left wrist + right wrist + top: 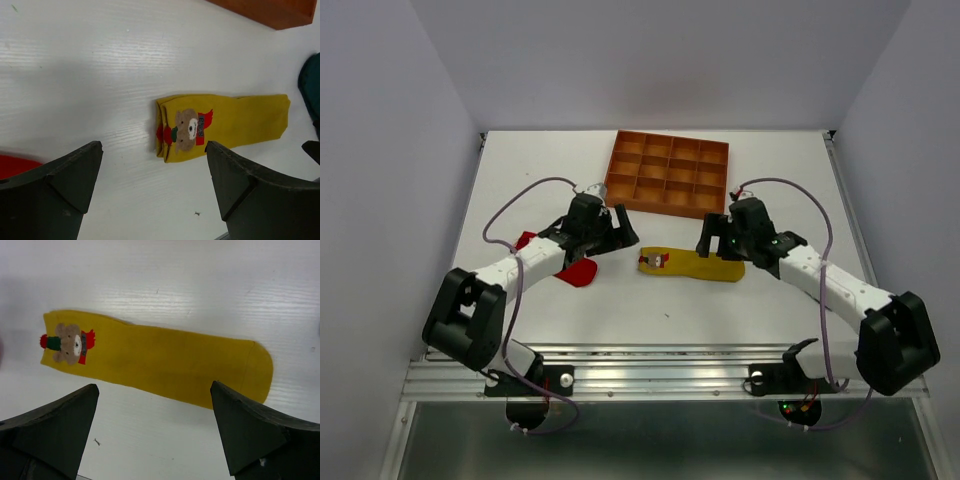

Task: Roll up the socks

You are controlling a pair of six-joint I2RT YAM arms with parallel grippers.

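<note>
Left hand [155, 146], right hand [154, 386] wide open, empty; red sock [582, 272] partly under arm.

The white desk [770, 300] carried an orange-brown gridded tray [660, 208] at its far middle. Nearer lay the yellow sock [695, 267], flat, with its bear patch at the left end. The red sock [580, 272] lay apart to its left. My right hand hovered near the yellow one's plain end.
</note>
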